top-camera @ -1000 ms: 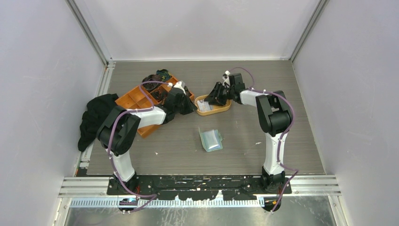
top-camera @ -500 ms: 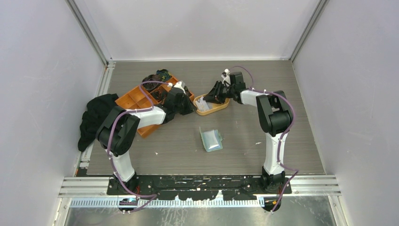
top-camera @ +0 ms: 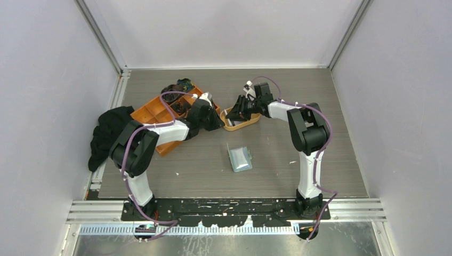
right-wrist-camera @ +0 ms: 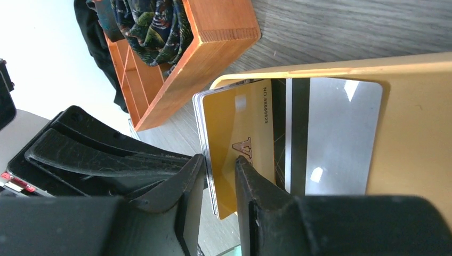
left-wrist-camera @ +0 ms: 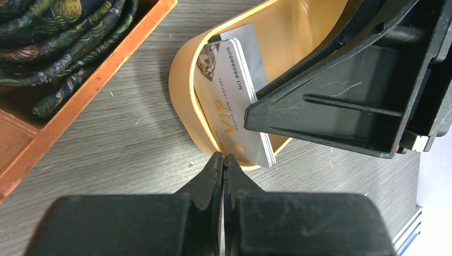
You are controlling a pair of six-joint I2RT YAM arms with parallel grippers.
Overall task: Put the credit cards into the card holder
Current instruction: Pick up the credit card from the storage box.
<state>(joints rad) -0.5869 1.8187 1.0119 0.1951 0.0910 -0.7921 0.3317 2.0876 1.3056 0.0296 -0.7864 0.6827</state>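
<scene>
- My right gripper (right-wrist-camera: 217,169) is still partly open at the cards (right-wrist-camera: 240,122); a small stack sits loose between my two fingers, tilted up off the floor of the dish (right-wrist-camera: 421,106); I judge the pick not yet made.
- My left gripper (left-wrist-camera: 223,160) is pressed together on nothing, its tips touching the dish's outer rim; it is bracing the dish, I judge.
- One silver card (right-wrist-camera: 336,133) lies flat in the dish, outside my grip; it will want a second trip.
- My target, the holder (top-camera: 240,159), lies glossy side up on the table (top-camera: 186,160), well apart from the dish; the carry is not yet begun.
- Against a second ago: my right jaws stood wider over flat cards; now they are narrower and that wrist has shifted left along the dish; my left arm has stayed put.
</scene>
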